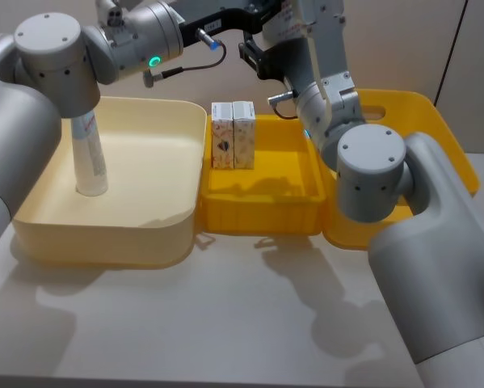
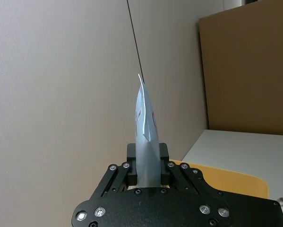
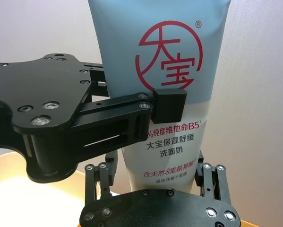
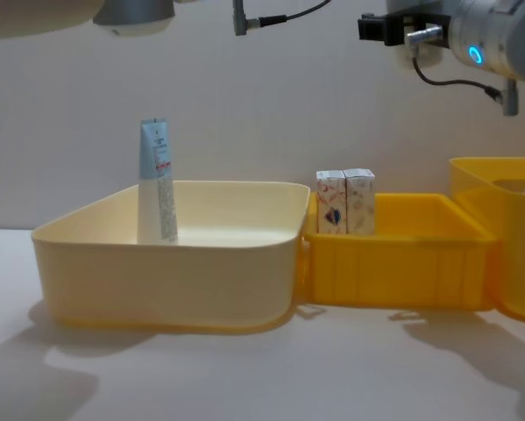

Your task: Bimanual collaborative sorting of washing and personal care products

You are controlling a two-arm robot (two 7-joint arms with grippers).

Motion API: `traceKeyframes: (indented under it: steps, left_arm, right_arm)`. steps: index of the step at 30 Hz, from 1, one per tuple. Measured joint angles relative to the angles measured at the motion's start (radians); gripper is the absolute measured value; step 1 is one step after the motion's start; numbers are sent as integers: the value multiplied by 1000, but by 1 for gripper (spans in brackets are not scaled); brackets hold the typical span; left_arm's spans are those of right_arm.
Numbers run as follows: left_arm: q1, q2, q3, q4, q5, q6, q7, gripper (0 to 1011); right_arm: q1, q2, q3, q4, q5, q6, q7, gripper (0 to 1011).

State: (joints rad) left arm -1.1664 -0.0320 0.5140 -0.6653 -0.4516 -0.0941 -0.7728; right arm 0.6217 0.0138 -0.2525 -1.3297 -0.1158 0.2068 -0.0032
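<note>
High above the bins both grippers meet on one light-blue tube [image 3: 165,47] with a red mark. My left gripper [image 2: 147,161] is shut on its flat faces, and its finger [image 3: 169,104] crosses the tube's front. My right gripper [image 3: 162,182] is open around the tube's lower end, with a finger on each side. In the head view they show at the top centre, left gripper [image 1: 225,16] and right gripper [image 1: 262,52]. Another tube [image 1: 88,158] [image 4: 157,180] stands upright in the cream bin [image 1: 104,234]. Two pale cartons [image 1: 233,133] [image 4: 345,202] stand in the middle yellow bin [image 1: 262,218].
A larger yellow bin [image 1: 444,129] [image 4: 507,175] sits at the right, partly behind my right arm. The cream bin [image 4: 166,272] and the middle yellow bin [image 4: 393,263] stand side by side. White tabletop lies in front of the bins, and a plain wall stands behind.
</note>
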Motion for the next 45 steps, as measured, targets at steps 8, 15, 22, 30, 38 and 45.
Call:
traceKeyframes:
  steps: [8,15,22,30,38,45]
  left_arm:
    - [1,0,-1,1,-1,-1,1,255]
    - [1,-1,-1,1,-2,-1,2,255]
    - [1,-1,-1,1,-2,-2,2,255]
    - [1,-1,-1,1,-2,-2,2,255]
    - [1,-1,-1,1,-2,-2,2,255]
    - [1,-1,-1,1,-2,-2,2,255]
  right_arm:
    - [2,-2,1,4,0,0,2,732]
    - [4,-3,2,6,0,0,3,649]
    - [4,-4,2,7,0,0,3,619]
    - [5,-4,2,8,0,0,3,582]
    - [5,-4,2,9,0,0,3,574]
    - [5,-4,2,9,0,0,3,574]
